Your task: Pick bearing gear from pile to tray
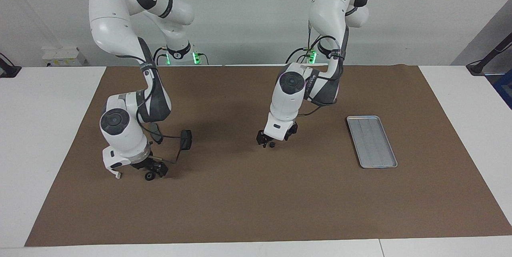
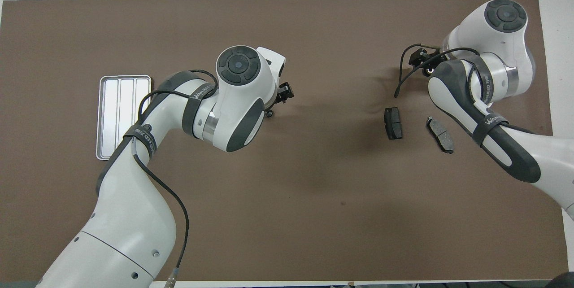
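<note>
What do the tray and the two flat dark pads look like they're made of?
The tray: apparently bare metal, likely aluminium or steel, going by its silver-grey sheen, pressed ribs and rolled low rim. The two pads: dark grey and matte, with no shine; they look like a composite or coated-metal slab, but which cannot be told from here.
</note>
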You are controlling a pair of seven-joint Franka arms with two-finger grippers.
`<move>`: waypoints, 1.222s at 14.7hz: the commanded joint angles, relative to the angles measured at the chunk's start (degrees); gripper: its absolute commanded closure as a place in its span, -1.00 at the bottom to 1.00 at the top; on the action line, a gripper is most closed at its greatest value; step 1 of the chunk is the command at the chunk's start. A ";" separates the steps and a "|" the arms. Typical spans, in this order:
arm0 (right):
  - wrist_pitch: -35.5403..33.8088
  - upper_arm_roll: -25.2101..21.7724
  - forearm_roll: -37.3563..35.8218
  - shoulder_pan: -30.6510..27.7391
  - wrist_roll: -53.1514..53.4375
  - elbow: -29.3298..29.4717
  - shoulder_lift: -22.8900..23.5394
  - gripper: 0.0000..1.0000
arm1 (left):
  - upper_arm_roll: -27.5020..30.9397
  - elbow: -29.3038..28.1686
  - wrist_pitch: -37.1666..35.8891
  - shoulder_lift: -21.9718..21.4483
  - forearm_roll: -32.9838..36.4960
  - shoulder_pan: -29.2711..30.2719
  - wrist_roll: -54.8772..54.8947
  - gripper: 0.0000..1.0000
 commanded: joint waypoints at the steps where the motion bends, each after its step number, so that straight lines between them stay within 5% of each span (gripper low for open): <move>1: 3.52 0.69 -1.06 -1.37 -2.39 -0.73 0.92 -1.00 | 1.20 -7.41 4.12 -3.84 -0.85 -1.90 -0.81 -0.98; 5: 4.76 0.60 -1.06 -1.37 -2.39 -0.82 1.62 -0.94 | 1.21 -11.38 4.92 -5.25 0.20 -2.61 -0.72 -0.97; 7: 4.58 0.69 -1.06 -1.37 -2.39 -0.91 1.62 -0.26 | 1.29 -13.49 7.46 -5.78 0.20 -2.61 -0.72 -0.97; 9: 3.88 0.69 -1.06 -1.37 -2.56 -0.82 1.62 0.85 | 1.29 -13.67 7.91 -5.79 0.47 -2.61 -0.64 -0.93; 10: 3.71 0.69 -1.06 -1.46 -3.00 -0.91 1.62 1.00 | 1.29 -13.76 8.26 -5.79 1.34 -2.52 -0.55 -0.91; 18: -2.69 1.04 -0.97 -0.85 -4.15 1.02 0.75 1.00 | 1.56 -13.06 10.99 -5.17 4.41 -2.34 -0.46 -0.84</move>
